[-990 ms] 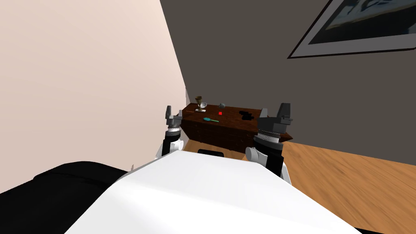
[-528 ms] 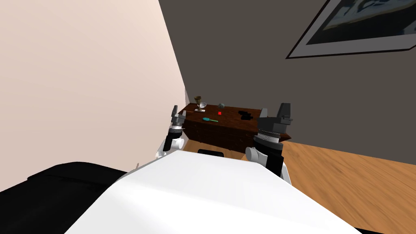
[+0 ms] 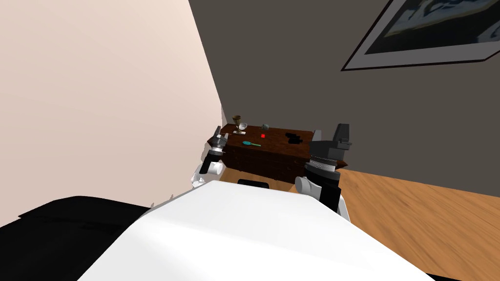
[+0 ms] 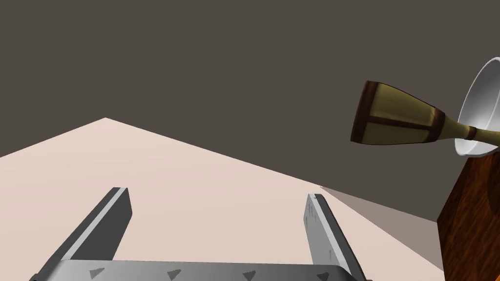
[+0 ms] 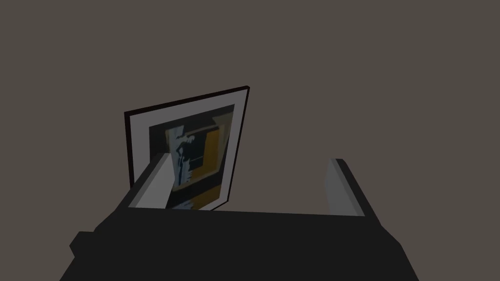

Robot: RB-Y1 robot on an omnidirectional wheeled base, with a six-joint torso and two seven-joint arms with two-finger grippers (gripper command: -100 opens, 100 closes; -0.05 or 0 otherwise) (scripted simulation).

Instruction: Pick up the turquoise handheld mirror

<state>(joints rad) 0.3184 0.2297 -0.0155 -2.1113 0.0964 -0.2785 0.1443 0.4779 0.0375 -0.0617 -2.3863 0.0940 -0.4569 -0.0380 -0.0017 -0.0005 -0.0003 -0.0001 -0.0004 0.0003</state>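
The turquoise handheld mirror [image 3: 251,144] lies flat on the dark wooden dresser [image 3: 278,151], near its front edge and towards its left end. My left gripper [image 3: 218,139] hovers just off the dresser's left end, left of the mirror and apart from it. In the left wrist view the left gripper [image 4: 217,192] is open and holds nothing, with the dresser's corner [image 4: 471,219] off to one side. My right gripper [image 3: 329,134] is raised in front of the dresser's right end. The right gripper [image 5: 250,158] stands open and empty.
A brown goblet [image 3: 238,119] and a white bowl [image 3: 242,128] stand at the dresser's back left. A small red thing [image 3: 262,135], a grey thing [image 3: 265,126] and a black object [image 3: 294,138] lie further right. A pale pink wall [image 3: 97,97] runs along the left; wooden floor [image 3: 415,210] lies to the right.
My left arm has swung forward and to the right, bringing its gripper to the dresser's left end. The right arm and the mirror have stayed put.
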